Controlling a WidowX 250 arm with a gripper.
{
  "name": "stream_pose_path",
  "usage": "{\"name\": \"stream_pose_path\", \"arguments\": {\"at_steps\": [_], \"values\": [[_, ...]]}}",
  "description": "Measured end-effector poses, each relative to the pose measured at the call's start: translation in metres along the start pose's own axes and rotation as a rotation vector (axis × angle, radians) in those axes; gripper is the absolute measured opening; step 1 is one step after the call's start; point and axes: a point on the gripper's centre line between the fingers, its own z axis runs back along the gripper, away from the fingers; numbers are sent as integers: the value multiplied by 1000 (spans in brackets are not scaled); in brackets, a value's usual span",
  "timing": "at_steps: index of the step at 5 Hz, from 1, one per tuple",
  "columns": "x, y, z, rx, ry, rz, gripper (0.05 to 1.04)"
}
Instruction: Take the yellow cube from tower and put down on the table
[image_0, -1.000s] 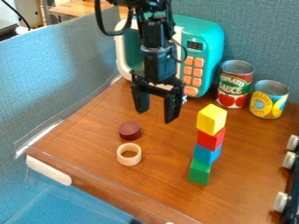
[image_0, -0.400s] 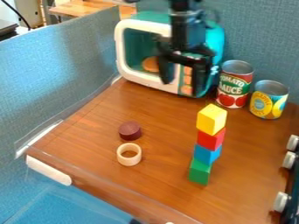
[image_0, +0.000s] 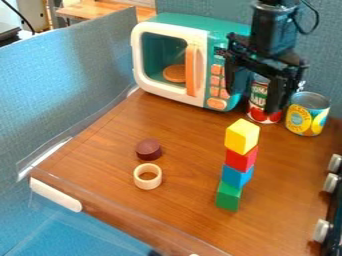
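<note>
Tower (image_0: 238, 167) of four stacked cubes on a brown worktop (image_0: 184, 215), with the yellow cube (image_0: 242, 136) seated at the top and the red cube (image_0: 240, 159), blue cube (image_0: 236, 176) and green cube (image_0: 228, 196) stacked beneath it in that order. The pincer (image_0: 252, 100) is seen above and behind the tower; its two fingers are spread well apart, and nothing is gripped. Because the layers are not squarely aligned, the stack is judged to be easily toppled: it could be knocked over if one fingertip were brought down on the yellow cube, or if the approach were made too much from one side. Should the fingers be lowered too far, the red cube could be pinched as well and lifted along with its neighbour; a sideways pull before the faces were fully parted could drag the lower cubes out of line. Behind the tower, room is limited by the red-labelled can (image_0: 263, 116), the yellow-labelled can (image_0: 308, 115) and the toy microwave (image_0: 194, 22), against which the arm could be bumped. On the right, the margin is bounded by white knobs (image_0: 321, 231). More generous space for setting down is offered by the bare wood between the tower and the cream ring (image_0: 147, 185), beside which the maroon disc (image_0: 148, 149) is placed; too near the front edge, a released cube could be tipped off.
</note>
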Motion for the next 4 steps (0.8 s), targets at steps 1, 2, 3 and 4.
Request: {"name": "stream_pose_path", "arguments": {"at_steps": [1,2,3,4], "values": [[-3,-4,-1,-20,25,5,1001],[-7,4,-20,-65,82,44,1000],[-9,18,-29,-88,99,99,1001],[-5,19,-42,-98,127,108,1001]]}}
